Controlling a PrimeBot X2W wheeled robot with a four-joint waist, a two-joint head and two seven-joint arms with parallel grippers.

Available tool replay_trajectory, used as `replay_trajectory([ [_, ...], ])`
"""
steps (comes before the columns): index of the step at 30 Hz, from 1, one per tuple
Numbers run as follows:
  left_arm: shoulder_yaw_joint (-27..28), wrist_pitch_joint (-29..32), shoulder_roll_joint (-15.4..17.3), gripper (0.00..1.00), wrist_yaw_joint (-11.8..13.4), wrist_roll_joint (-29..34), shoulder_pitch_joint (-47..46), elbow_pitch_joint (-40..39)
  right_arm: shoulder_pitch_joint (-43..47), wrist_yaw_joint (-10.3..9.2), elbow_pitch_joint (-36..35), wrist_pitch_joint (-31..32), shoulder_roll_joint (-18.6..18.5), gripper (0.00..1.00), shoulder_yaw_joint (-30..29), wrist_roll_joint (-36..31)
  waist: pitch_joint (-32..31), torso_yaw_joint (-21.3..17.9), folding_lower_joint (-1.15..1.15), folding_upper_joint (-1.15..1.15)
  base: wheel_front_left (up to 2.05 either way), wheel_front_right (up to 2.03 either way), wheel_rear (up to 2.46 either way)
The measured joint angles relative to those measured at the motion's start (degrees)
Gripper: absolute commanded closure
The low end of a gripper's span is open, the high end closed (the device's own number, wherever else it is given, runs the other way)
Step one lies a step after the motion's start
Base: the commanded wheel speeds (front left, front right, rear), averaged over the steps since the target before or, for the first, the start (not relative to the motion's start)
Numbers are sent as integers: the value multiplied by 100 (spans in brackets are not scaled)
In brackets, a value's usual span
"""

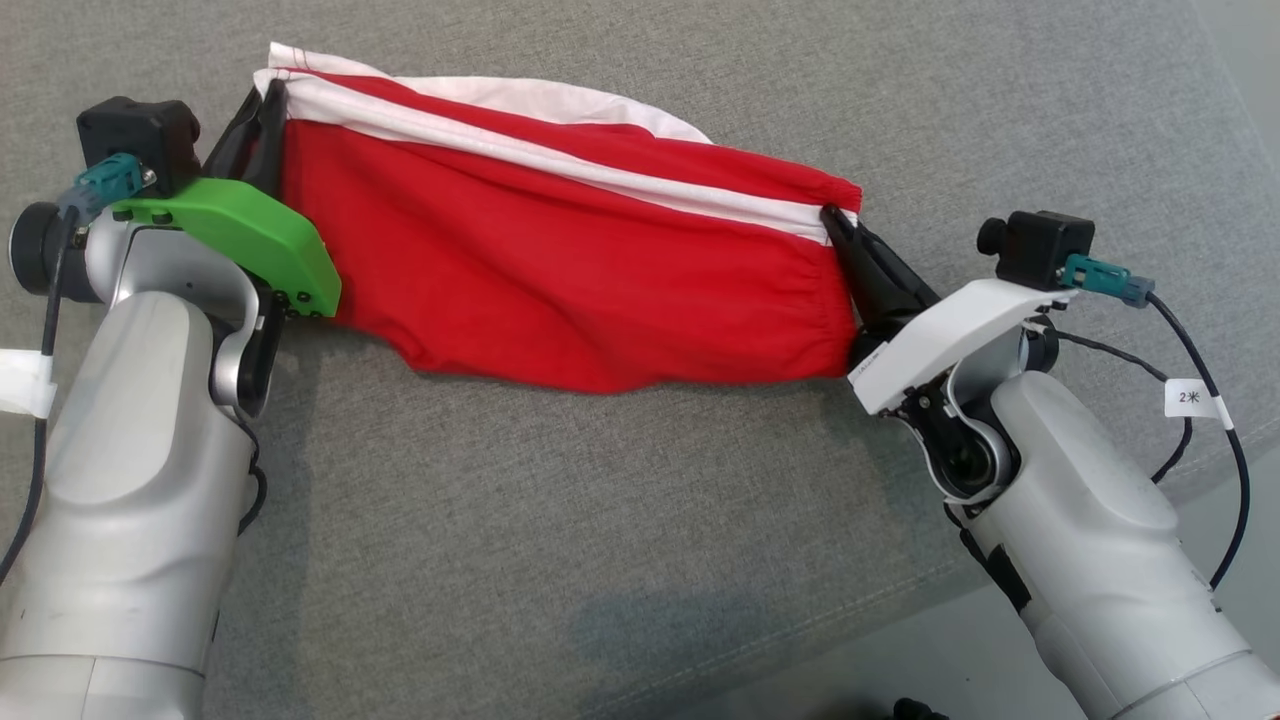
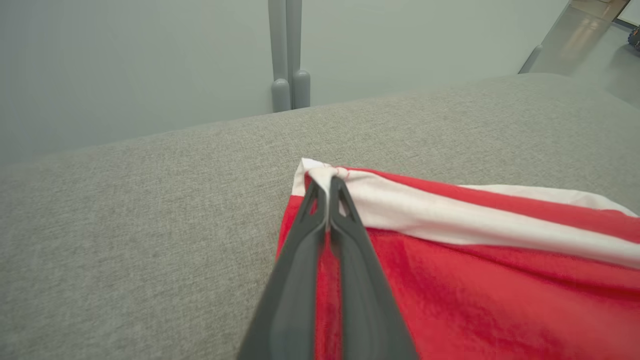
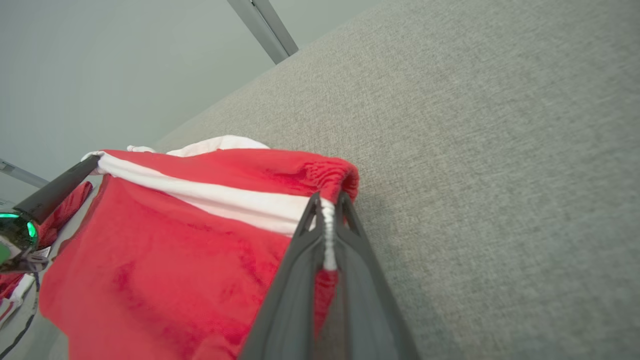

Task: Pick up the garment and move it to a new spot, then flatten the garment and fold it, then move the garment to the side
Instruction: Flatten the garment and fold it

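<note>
The garment (image 1: 560, 260) is red with white stripes, stretched between my two grippers above the grey cushion. My left gripper (image 1: 262, 120) is shut on its left end; in the left wrist view the left gripper (image 2: 327, 187) pinches the white corner of the garment (image 2: 475, 260). My right gripper (image 1: 838, 225) is shut on the elastic right end; the right wrist view shows the right gripper (image 3: 327, 202) clamped on the gathered hem of the garment (image 3: 175, 235). The garment's lower edge sags toward the cushion. The left gripper's fingers (image 3: 55, 190) also show at the far left of the right wrist view.
A grey fabric cushion (image 1: 620, 520) spreads under everything, its front edge at the lower right. A grey wall and a post (image 2: 287, 55) stand beyond the cushion's far edge. A cable (image 1: 1200, 400) with a white tag hangs by my right arm.
</note>
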Motion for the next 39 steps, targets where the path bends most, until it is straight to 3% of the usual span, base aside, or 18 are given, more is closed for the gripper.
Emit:
replay_trajectory([
  [1, -1, -22, 0, 98, -1, 9, -44, 60, -22, 0, 33, -36, 10, 74, 14, 12, 5, -3, 0, 0, 0, 0, 0],
  [2, -2, -49, 0, 78, -9, 23, -82, 110, -49, 0, 64, -77, 16, 54, 30, 40, 9, -5, 0, 0, 0, 0, 0],
  [3, -5, -76, -4, 64, -23, 31, -117, 144, -83, 0, 90, -103, 20, 18, 43, 48, 12, -7, 0, 0, 0, 0, 0],
  [4, -5, -107, -11, 52, -41, 41, -153, 188, -110, 0, 109, -148, 20, 0, 60, 48, 14, -8, 0, 0, 0, 0, 0],
  [6, -9, -163, -19, 11, -52, 41, -223, 299, -151, 0, 154, -210, 21, 0, 109, 48, 15, -9, 0, 0, 0, 0, 0],
  [7, -8, -201, -18, 0, -57, 42, -278, 404, -202, 0, 201, -278, 20, 0, 152, 48, 13, -11, 0, 0, 0, 0, 0],
  [20, -48, -467, -37, 0, -155, 125, -548, 1012, -354, 0, 459, -503, -130, 0, 383, 30, -96, -62, 0, 0, 0, 0, 0],
  [29, -178, -594, -289, 0, -287, 47, -541, 1430, -315, 0, 590, -704, -541, 0, 48, 12, -295, 52, 0, 0, 0, 0, 0],
  [39, -210, -583, -387, 0, -357, -54, -125, 1928, 64, 0, 653, -749, -727, 0, -194, -47, -694, 324, 0, 0, 0, 0, 0],
])
